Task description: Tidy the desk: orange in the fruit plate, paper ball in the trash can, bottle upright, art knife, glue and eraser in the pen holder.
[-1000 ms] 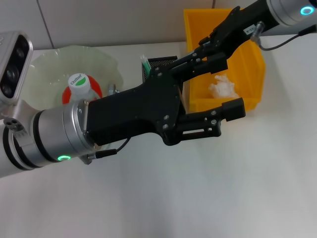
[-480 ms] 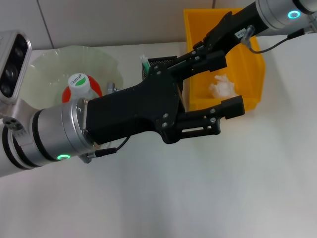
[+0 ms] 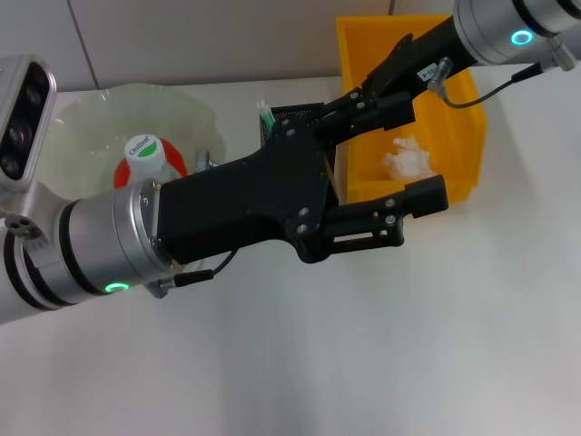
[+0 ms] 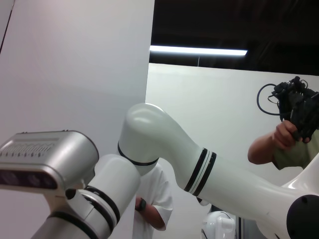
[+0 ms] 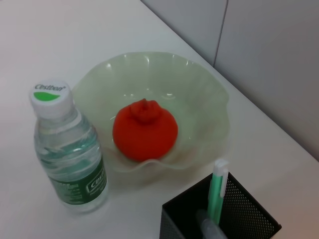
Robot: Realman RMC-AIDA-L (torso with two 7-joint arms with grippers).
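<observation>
The orange lies in the pale green fruit plate. Beside the plate the bottle stands upright with its cap on; the head view shows the bottle too. The black mesh pen holder holds a green-and-white stick and a clear item; I cannot tell which tools they are. The eraser is out of view. The paper ball rests in the yellow trash can. My right gripper hangs just above the pen holder. My left gripper is open and empty, held high over the table in front of the holder.
The left arm's black gripper body hides much of the pen holder and the table between plate and trash can. A wall runs close behind the desk. The left wrist view shows only the room, a person and robot arm links.
The right arm has shifted left and slightly down, bringing its gripper closer over the pen holder. The left arm has not moved.
</observation>
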